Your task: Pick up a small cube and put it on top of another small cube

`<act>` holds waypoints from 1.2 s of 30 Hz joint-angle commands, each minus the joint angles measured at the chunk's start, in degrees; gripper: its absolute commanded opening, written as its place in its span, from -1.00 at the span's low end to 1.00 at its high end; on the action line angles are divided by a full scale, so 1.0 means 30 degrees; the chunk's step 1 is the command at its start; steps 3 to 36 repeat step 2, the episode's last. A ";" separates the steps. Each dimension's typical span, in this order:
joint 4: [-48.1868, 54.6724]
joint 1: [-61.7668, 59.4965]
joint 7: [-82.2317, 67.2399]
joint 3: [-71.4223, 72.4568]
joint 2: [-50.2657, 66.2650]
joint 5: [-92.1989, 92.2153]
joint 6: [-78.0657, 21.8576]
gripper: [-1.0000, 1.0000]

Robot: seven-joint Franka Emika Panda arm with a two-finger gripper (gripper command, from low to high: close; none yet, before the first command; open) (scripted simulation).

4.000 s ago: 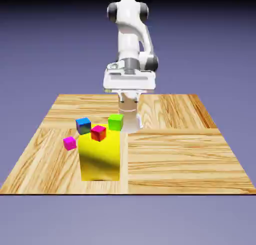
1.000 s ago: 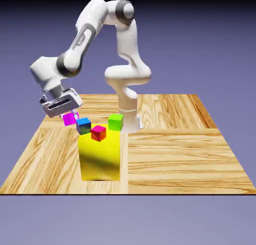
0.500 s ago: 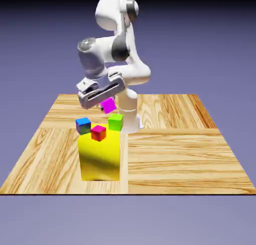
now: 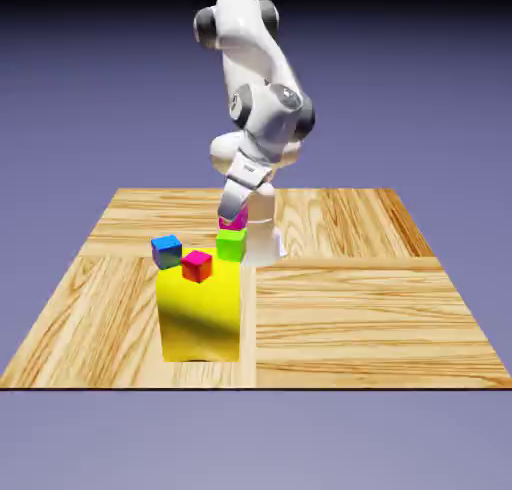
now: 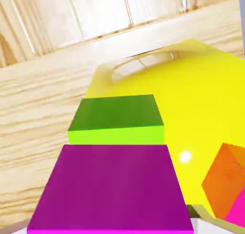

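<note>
The small cube (image 4: pixel 237 221), magenta, shows just above the green small cube (image 4: pixel 231 244), which stands on a big yellow block (image 4: pixel 200 313). My gripper (image 4: pixel 232 216) reaches down over them from above, with the magenta cube between its fingers. Whether the magenta cube touches the green top I cannot tell. In the hand view the magenta cube (image 5: pixel 112 190) fills the bottom and hides my fingertips. The green cube (image 5: pixel 117 118) lies right beyond it, and the yellow block (image 5: pixel 201 99) spreads around both. Whether the jaws still press on the magenta cube does not show.
A red cube (image 4: pixel 197 266) and a blue cube (image 4: pixel 166 250) also sit on the yellow block, toward the exterior view's left of the green one. The red cube (image 5: pixel 227 180) shows at the hand view's lower right. The wooden table (image 4: pixel 380 308) lies around the block.
My arm swung from the exterior view's left toward the middle, carrying the magenta cube over the block, and lowered it to just above the green cube.
</note>
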 commanded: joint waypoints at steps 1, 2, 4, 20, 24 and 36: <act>0.0000 0.0000 0.0000 0.0000 0.0000 0.0000 0.0000 1.00; 0.0594 0.0140 -0.0131 0.0253 -0.0213 0.0284 -0.0829 1.00; 0.0594 0.0140 -0.0131 0.0253 -0.0213 0.0284 -0.0829 1.00; 0.0594 0.0140 -0.0131 0.0253 -0.0213 0.0284 -0.0829 1.00; 0.0594 0.0140 -0.0131 0.0253 -0.0213 0.0284 -0.0829 1.00; 0.0594 0.0140 -0.0131 0.0253 -0.0213 0.0284 -0.0829 1.00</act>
